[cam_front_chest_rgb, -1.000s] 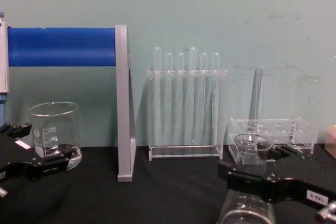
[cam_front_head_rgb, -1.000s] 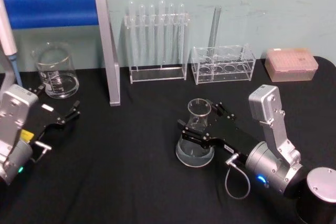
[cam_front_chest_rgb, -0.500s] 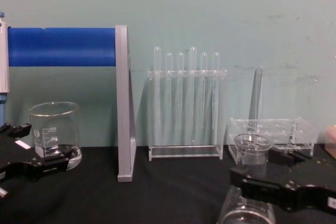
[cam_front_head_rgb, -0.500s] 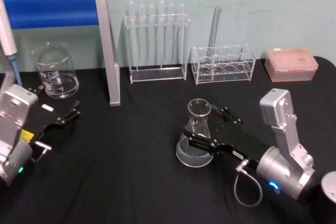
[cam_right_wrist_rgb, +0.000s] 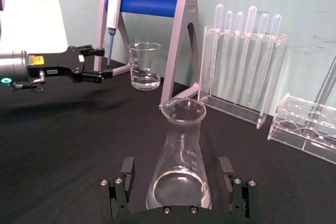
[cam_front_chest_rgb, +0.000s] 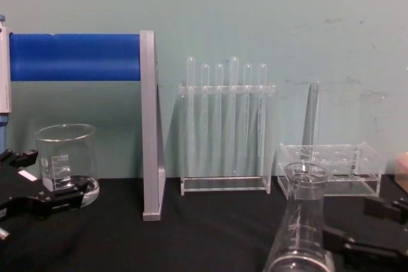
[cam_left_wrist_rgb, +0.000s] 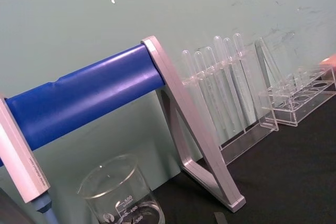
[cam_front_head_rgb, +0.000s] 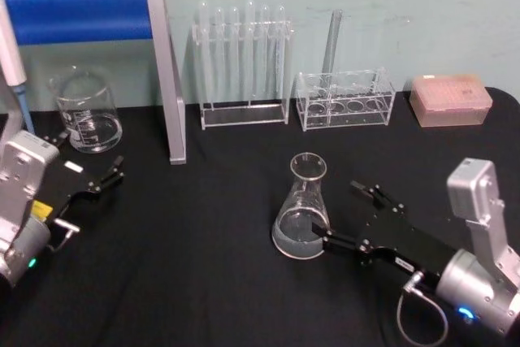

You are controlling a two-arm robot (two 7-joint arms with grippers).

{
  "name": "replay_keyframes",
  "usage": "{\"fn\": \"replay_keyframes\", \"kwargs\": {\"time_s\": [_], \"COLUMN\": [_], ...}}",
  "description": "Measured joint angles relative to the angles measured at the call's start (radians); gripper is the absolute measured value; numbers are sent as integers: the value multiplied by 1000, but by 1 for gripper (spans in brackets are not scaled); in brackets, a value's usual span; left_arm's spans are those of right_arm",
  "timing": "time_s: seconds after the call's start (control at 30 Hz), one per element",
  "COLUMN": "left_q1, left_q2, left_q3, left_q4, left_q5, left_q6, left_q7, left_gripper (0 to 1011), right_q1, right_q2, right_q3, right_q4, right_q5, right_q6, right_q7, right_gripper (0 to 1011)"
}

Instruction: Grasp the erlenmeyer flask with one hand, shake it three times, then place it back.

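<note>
head view: erlenmeyer flask (cam_front_head_rgb: 302,213) stands upright on the black table (cam_front_head_rgb: 203,266), just right of frame centre, free of any grip. right gripper (cam_front_head_rgb: 348,215) sits at lower right, jaws spread wide; one finger tip lies just beside the flask base, the other points up and to the left, well apart from the glass. left gripper (cam_front_head_rgb: 91,170) rests at left edge, fingers apart, near the beaker (cam_front_head_rgb: 85,111) in the upper left. blue pipette stand (cam_front_head_rgb: 97,18) along the top left; test tube rack (cam_front_head_rgb: 242,62) top centre; low clear rack (cam_front_head_rgb: 345,99) to its right; pink tip box (cam_front_head_rgb: 451,99) at upper right.

left wrist view: blue bar of the stand (cam_left_wrist_rgb: 84,98) crosses the middle, beaker (cam_left_wrist_rgb: 121,195) at bottom left, test tubes (cam_left_wrist_rgb: 226,87) at right.

right wrist view: flask (cam_right_wrist_rgb: 178,166) at bottom centre, upright between the two spread fingers (cam_right_wrist_rgb: 123,184), a clear gap on either side. left gripper (cam_right_wrist_rgb: 89,69) at mid left, farther off.

chest view: flask (cam_front_chest_rgb: 303,221) at bottom right, upright. black fingers (cam_front_chest_rgb: 357,243) of the right gripper at lower right edge, beside the glass. left gripper (cam_front_chest_rgb: 38,192) at lower left, in front of the beaker (cam_front_chest_rgb: 67,160).
</note>
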Motion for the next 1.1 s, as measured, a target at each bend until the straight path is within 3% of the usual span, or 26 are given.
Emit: {"fn": "replay_keyframes", "kwargs": {"time_s": [0.27,0.57,0.77,1.1], "left_q1": [0,0,0,0], "left_q2": [0,0,0,0], "left_q3": [0,0,0,0], "left_q4": [0,0,0,0], "left_q5": [0,0,0,0], "left_q6": [0,0,0,0], "left_q7": [0,0,0,0], "left_gripper": [1001,1001,1001,1001], "right_q1": [-39,-28,19,145], "right_q2": [33,21,-15,-105], "right_q3": [26,57,74,83], "right_q4": [-17,10,59,171], "right_q5": [17,11,-36,-152], "right_q6": [-15,-16,-18,0], "right_q7": [-1,-50,-111,-243], "right_gripper": [1000,1000,1000,1000]}}
